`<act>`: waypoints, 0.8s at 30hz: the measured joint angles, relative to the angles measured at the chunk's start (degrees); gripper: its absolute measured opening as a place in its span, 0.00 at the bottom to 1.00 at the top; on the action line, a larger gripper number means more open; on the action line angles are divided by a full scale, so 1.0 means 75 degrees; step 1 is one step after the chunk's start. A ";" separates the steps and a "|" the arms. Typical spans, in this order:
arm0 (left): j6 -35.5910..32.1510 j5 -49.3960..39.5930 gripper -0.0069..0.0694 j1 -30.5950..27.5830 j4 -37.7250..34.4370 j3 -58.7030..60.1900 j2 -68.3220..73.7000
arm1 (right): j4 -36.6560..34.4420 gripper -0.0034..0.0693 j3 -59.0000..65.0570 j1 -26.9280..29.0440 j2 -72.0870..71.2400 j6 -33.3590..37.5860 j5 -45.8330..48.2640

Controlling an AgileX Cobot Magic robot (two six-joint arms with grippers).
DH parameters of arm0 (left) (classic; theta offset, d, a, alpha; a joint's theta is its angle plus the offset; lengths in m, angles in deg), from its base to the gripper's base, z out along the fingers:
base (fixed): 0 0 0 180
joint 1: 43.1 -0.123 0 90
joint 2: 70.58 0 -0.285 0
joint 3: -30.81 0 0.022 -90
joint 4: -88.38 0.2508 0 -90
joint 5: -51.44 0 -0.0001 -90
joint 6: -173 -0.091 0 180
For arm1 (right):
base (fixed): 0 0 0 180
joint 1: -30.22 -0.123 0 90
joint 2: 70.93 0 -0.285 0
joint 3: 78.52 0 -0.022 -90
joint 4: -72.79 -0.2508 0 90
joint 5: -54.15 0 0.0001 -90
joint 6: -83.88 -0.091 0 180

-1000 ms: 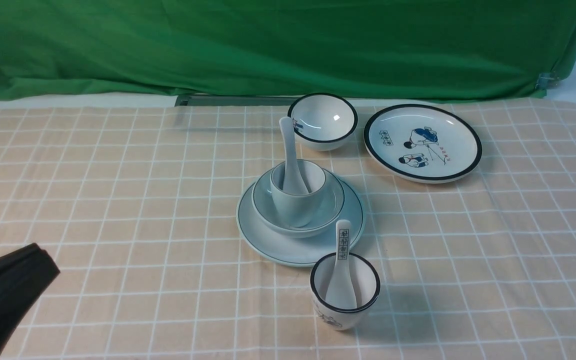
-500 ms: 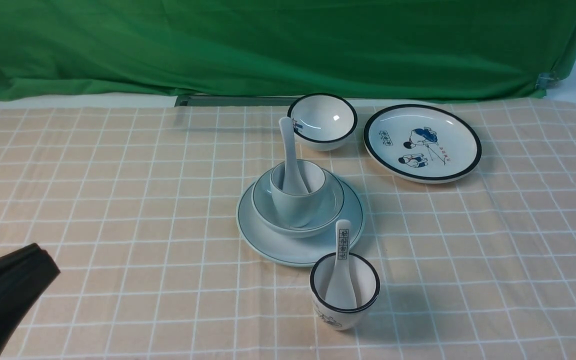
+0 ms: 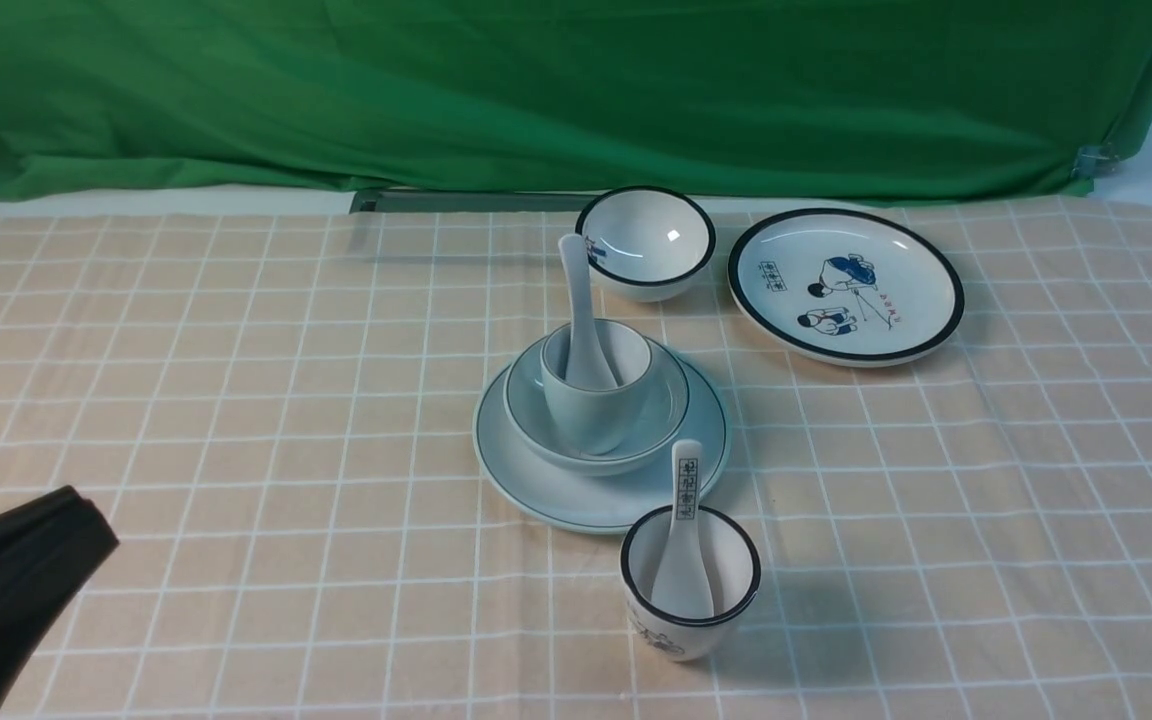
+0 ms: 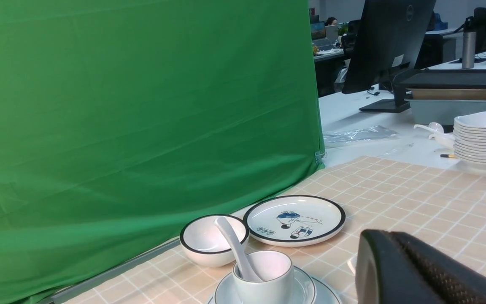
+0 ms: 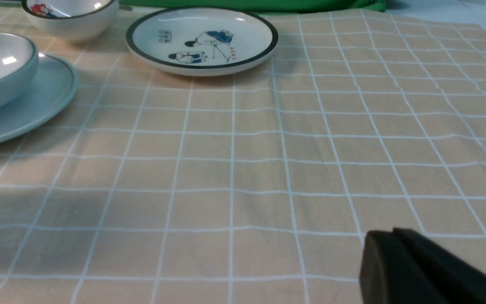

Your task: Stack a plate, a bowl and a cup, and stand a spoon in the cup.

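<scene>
Finishing up: keep both closed, empty grippers, left gripper (image 3: 86,530) and right gripper (image 5: 373,249), clear of the stacked cup (image 3: 594,400) and spoon (image 3: 581,315).

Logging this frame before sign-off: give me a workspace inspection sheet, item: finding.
Surface: checked peach tablecloth, flat, a few creases.
Job's things: plate on the cloth; bowl on the plate; cup in the bowl; spoon standing in the cup, handle leaning toward the backdrop. Stack looks complete.
Clutter: black-rimmed cup holding a printed-handle spoon, just in front of the plate; black-rimmed bowl and cartoon plate behind the stack.
Grippers: left gripper shut, empty, raised at the near left; right gripper shut, empty, above bare cloth.
Cables: nothing seen.
Surroundings: green backdrop; in the left wrist view, stacked white dishes and a monitor beyond.
</scene>
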 joint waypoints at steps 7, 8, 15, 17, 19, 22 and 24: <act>0.0000 0.0000 0.09 0.0000 0.0109 0.0000 0.0000 | 0.0000 0.12 0.0000 0.0000 0.0000 -0.0007 -0.0009; 0.0000 0.0000 0.09 0.0000 0.0116 0.0000 0.0000 | 0.0000 0.12 0.0000 0.0000 0.0000 -0.0007 -0.0009; -0.0007 0.0000 0.09 0.0000 0.0308 0.0000 0.0000 | 0.0000 0.15 0.0000 0.0000 0.0000 -0.0007 -0.0009; -0.0007 0.0000 0.09 0.0000 0.0326 0.0000 0.0000 | 0.0000 0.16 0.0000 0.0000 0.0000 -0.0007 -0.0009; -0.0014 0.0000 0.09 0.0000 0.0338 0.0000 0.0000 | 0.0000 0.17 0.0000 0.0000 0.0000 -0.0007 -0.0009; -0.0012 0.0000 0.09 0.0000 0.0338 0.0000 0.0000 | 0.0000 0.17 0.0000 0.0000 0.0000 -0.0007 -0.0009; -0.0007 0.0000 0.09 -0.0188 0.0429 0.0000 0.0000 | 0.0000 0.18 0.0000 0.0000 0.0000 -0.0007 -0.0009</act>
